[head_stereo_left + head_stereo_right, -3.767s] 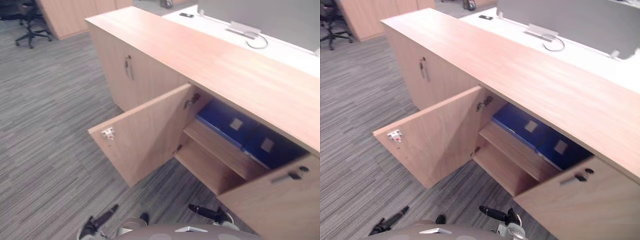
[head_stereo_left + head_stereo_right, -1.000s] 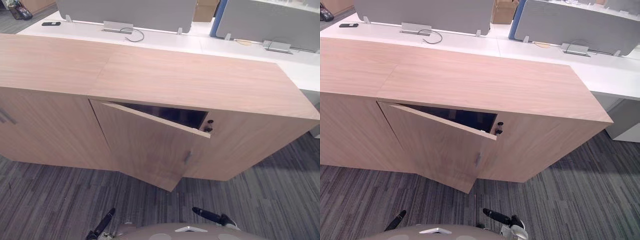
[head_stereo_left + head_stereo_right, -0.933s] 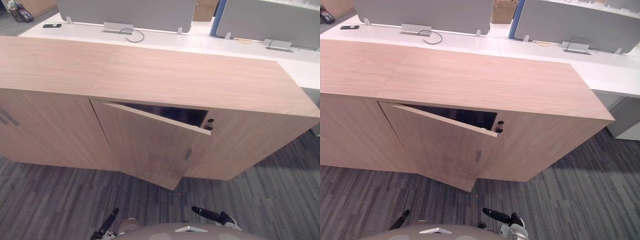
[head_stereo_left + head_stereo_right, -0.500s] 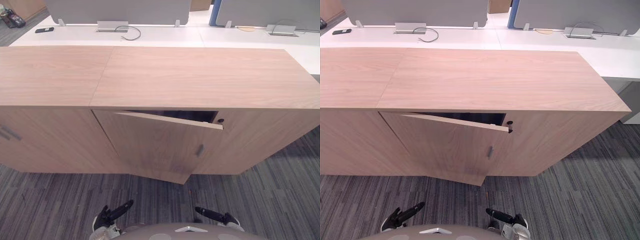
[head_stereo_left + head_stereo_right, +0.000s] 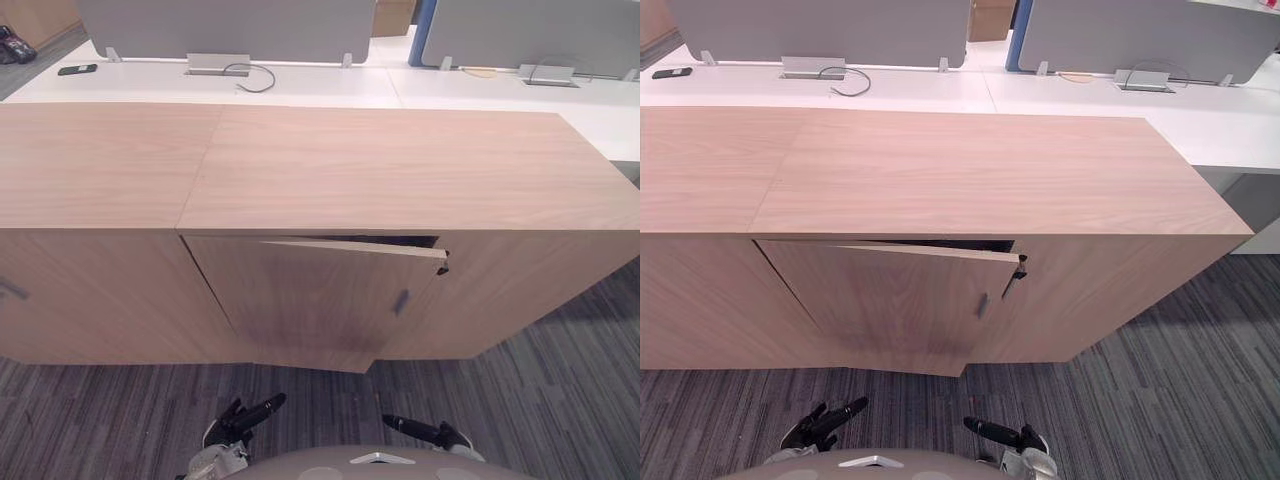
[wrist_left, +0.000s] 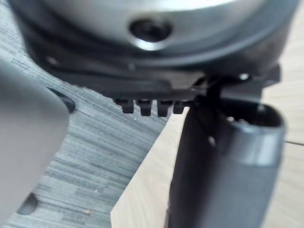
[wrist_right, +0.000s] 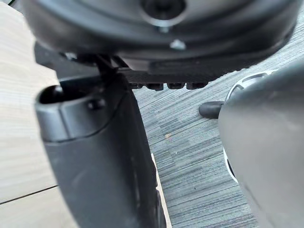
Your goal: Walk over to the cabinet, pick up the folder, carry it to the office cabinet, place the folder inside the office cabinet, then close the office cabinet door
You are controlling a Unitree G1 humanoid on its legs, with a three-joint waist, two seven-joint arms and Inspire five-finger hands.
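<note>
The office cabinet [image 5: 400, 160] of light wood stands right in front of me. Its door [image 5: 310, 300], with a small metal handle [image 5: 400, 300], is almost shut. Only a thin dark gap [image 5: 395, 241] stays open along its top right corner. The door hides the inside of the cabinet and whatever lies there. My left hand [image 5: 245, 418] hangs low before the door with straight fingers and holds nothing. My right hand [image 5: 420, 432] hangs low as well, fingers straight and empty. The left thumb [image 6: 223, 161] and the right thumb [image 7: 95, 156] stand out over wood and carpet.
A second wooden cabinet [image 5: 90, 290] joins on the left. Behind both runs a white desk [image 5: 300, 85] with grey screens [image 5: 230, 25], a cable and a dark phone [image 5: 77, 69]. Grey striped carpet [image 5: 560, 370] lies in front and to the right.
The cabinet door has swung from well ajar to almost shut. The view has shifted and now faces the cabinet squarely. My left hand has come up a little.
</note>
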